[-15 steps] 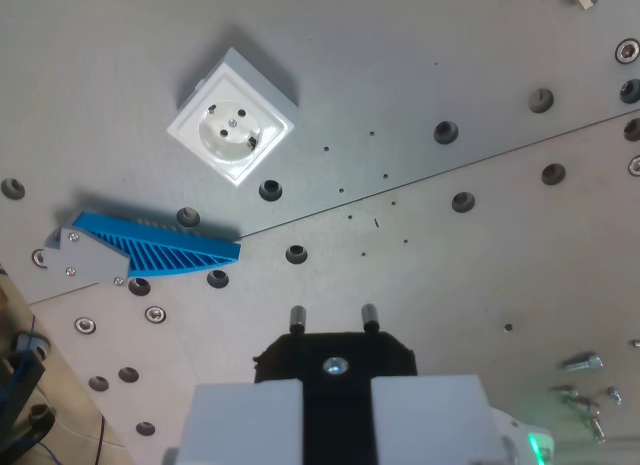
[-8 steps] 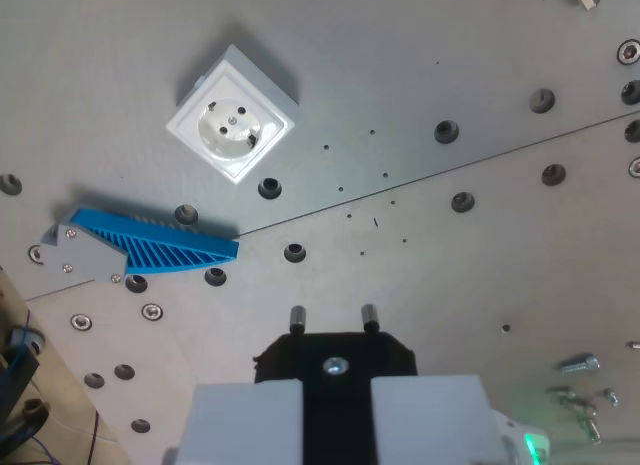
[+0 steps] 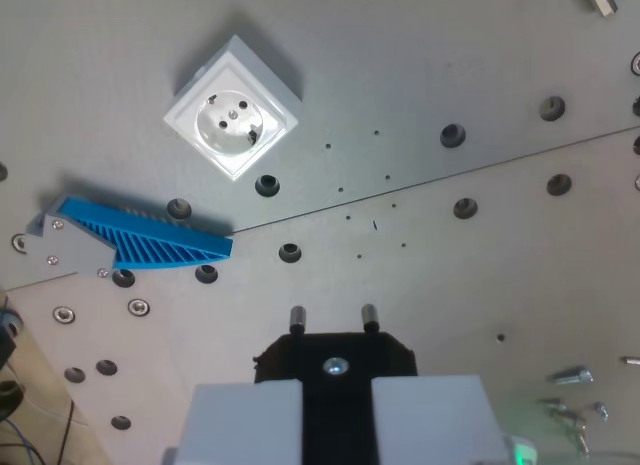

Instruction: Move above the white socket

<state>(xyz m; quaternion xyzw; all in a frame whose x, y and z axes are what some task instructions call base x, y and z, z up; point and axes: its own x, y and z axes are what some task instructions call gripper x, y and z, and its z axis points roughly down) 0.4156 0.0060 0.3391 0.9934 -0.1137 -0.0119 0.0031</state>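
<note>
The white socket (image 3: 232, 122) is a square block with a round face. It lies on the grey metal table, in the upper left of the wrist view. My gripper (image 3: 335, 380) is at the bottom centre. Its two pale fingers (image 3: 250, 425) are shut on a black plug (image 3: 335, 357). The plug's two metal pins (image 3: 297, 316) point up the picture. The socket sits well above and to the left of the pins, apart from them.
A blue ribbed wedge with a grey end (image 3: 135, 240) lies left of centre, below the socket. The table plate (image 3: 480, 275) has many holes and a seam running across it. Loose screws (image 3: 570, 377) lie at the lower right. Cables show at the bottom left edge.
The whole scene has shifted slightly, so the camera has moved. The blue wedge now sits a little further left. The grip on the plug looks the same.
</note>
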